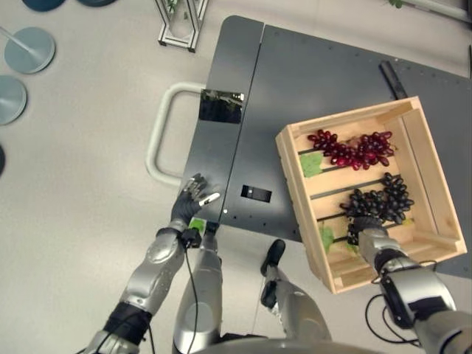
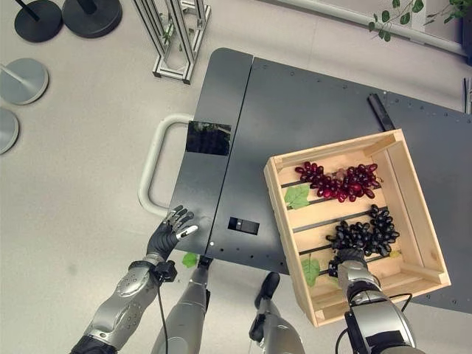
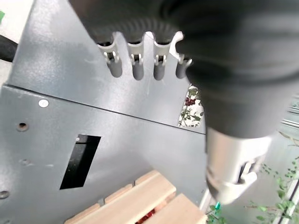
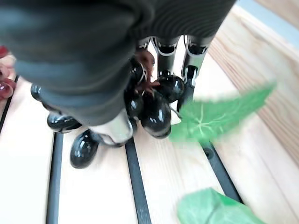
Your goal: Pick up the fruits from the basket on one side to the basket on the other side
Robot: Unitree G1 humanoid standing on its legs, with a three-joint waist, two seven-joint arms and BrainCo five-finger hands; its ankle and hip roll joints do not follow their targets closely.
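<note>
A wooden crate (image 1: 304, 210) sits on the right of the dark table (image 1: 295, 74). Inside it a bunch of red grapes (image 1: 354, 150) lies at the far side and a bunch of black grapes (image 1: 380, 199) nearer me, each with green leaves. My right hand (image 1: 369, 234) reaches into the crate's near end. In the right wrist view its fingers (image 4: 191, 70) and thumb curl round the black grapes (image 4: 154, 109), beside a green leaf (image 4: 215, 119). My left hand (image 1: 193, 198) is open, its fingers (image 3: 135, 65) straight over the table's near left corner, well apart from the crate.
A white U-shaped handle (image 1: 158, 133) sticks out from the table's left side. A black slot (image 1: 256, 193) lies near the table's front edge, and a glossy panel (image 1: 221, 105) farther back. An aluminium frame (image 1: 181, 22) and round bases (image 1: 29, 48) stand on the floor.
</note>
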